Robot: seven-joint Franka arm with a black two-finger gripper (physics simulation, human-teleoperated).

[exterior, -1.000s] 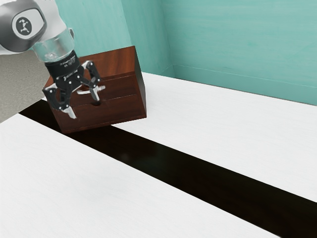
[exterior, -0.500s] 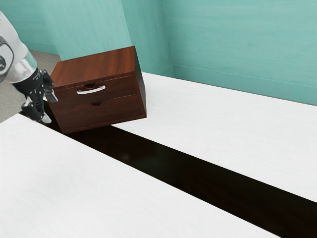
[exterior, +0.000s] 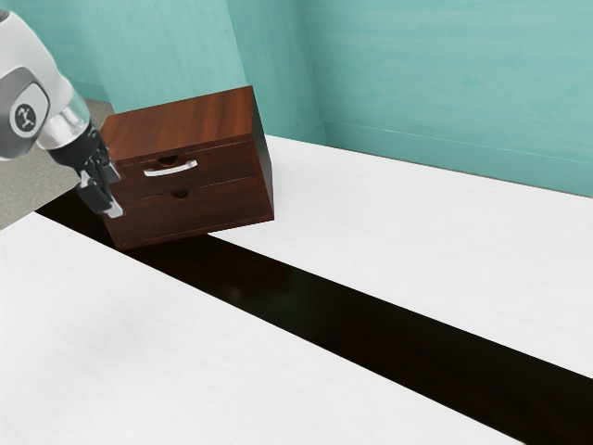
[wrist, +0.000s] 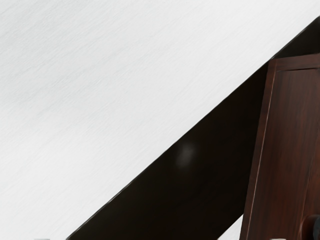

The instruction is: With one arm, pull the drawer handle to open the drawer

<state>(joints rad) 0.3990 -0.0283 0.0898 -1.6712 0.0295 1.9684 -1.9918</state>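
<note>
A small dark-wood cabinet (exterior: 190, 158) stands at the back left of the table, at the far end of the dark strip. Its upper drawer (exterior: 199, 167) carries a silver bar handle (exterior: 170, 168); the lower drawer (exterior: 199, 206) has only a small notch. Both drawer fronts sit flush with the cabinet. My black gripper (exterior: 104, 197) hangs at the cabinet's front left corner, to the exterior view's left of the handle and not touching it. In the wrist view a wooden face of the cabinet (wrist: 285, 160) rises beside my hand.
A glossy dark strip (exterior: 371, 324) runs diagonally across the white tabletop (exterior: 417, 232); the strip (wrist: 190, 190) also lies under my hand in the wrist view. Teal walls (exterior: 445, 65) stand behind the table. The table's left edge is close to my arm.
My hand left the handle, swung out to the exterior view's left past the cabinet, and has come back to its front left corner. The drawers have not moved.
</note>
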